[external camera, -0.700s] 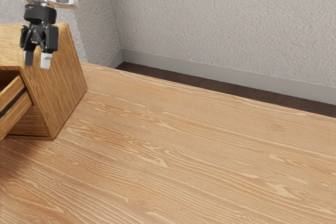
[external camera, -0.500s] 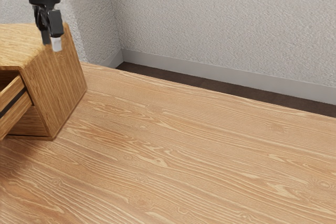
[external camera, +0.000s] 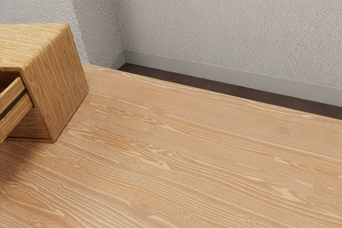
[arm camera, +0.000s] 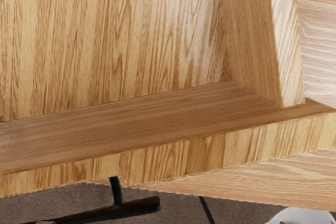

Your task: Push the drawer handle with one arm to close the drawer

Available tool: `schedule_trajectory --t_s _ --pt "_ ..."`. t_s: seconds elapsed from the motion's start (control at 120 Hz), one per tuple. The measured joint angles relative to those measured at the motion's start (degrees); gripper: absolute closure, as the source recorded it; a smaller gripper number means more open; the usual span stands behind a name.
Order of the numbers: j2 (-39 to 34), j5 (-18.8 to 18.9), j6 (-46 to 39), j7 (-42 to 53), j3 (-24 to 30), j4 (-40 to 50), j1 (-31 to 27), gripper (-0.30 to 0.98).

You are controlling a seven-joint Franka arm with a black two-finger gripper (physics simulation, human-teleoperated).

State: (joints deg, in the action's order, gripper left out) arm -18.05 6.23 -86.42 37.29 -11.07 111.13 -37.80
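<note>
Exterior view: drawer (external camera: 18, 110) out from the cabinet (external camera: 56, 89);
we'd push the handle (arm camera: 137, 206) squarely toward the cabinet; our hand's spread we cannot tell

Wooden cabinet (external camera: 57, 81) on wood-grained table (external camera: 192, 158)

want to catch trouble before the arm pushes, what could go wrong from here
The wrist camera looks down into the open drawer, so coming straight down might land my hand inside it instead of outside the handle.

That handle is a slim bar held off the front by a post, so a push could slip off.

A hard push might slide the cabinet along the table.
</note>
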Motion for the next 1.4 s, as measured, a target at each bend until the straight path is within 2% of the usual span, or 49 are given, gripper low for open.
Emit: schedule_trajectory --t_s 0.067,0.15,0.25,0.358,0.467,0.6,0.775,0.983,1.117,1.242,1.4 --pt "-1.17 -0.19 -3.91 -0.2 -3.03 0.43 0.04 0.44" --pt "-1.4 0.8 -7.55 -0.37 -5.68 1.78 -0.13 0.57" --pt "1.41 3.38 -11.47 0.66 -8.94 1.71 -0.65 0.66" --pt "-0.21 4.77 -13.68 2.73 -10.1 2.01 -3.73 0.72" --pt "-2.1 5.48 -13.73 4.63 -9.84 4.84 -6.7 0.75" --pt "-9.47 6.48 -12.69 6.62 -9.45 11.56 -9.74 0.77" --pt "-6.76 8.02 -11.53 7.76 -5.49 14.27 -9.67 0.78" --pt "-9.33 8.13 -10.23 7.84 -1.86 18.3 -10.08 0.78" --pt "-10.55 5.83 -8.42 6.44 0.44 18.49 -9.99 0.78" --pt "-8.55 2.08 -8.02 4.62 2.07 17.6 -9.66 0.78" --pt "-5.11 0.35 -8.82 2.76 2.27 15.46 -9.72 0.79"
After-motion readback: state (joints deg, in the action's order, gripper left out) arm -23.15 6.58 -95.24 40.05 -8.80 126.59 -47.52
